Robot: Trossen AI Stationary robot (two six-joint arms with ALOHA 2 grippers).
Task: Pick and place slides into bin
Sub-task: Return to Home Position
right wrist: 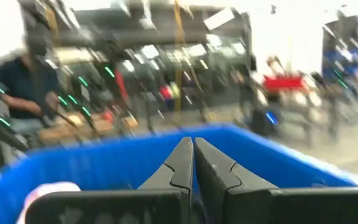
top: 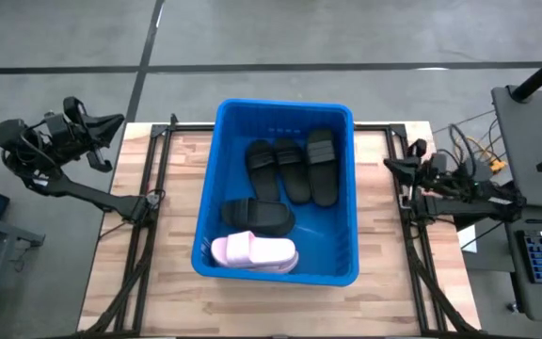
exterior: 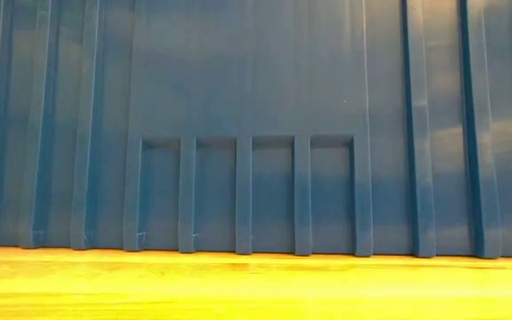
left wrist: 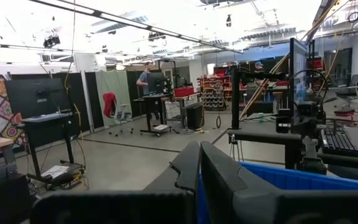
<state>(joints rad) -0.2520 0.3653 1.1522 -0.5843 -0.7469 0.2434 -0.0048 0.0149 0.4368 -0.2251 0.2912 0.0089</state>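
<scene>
The left gripper (left wrist: 199,149), its fingers pressed together on nothing, is sitting beyond the wooden table's (top: 182,160) left edge, probably parking clear because no footwear is lying outside. The large bright blue plastic bin (top: 285,106) is standing mid-table, holding four matte black ribbed-strap slides (top: 292,171) and pale pink slides (top: 252,251) bunching at one end. The right gripper (right wrist: 192,144), likewise closed and empty, is moving at the right edge.
</scene>
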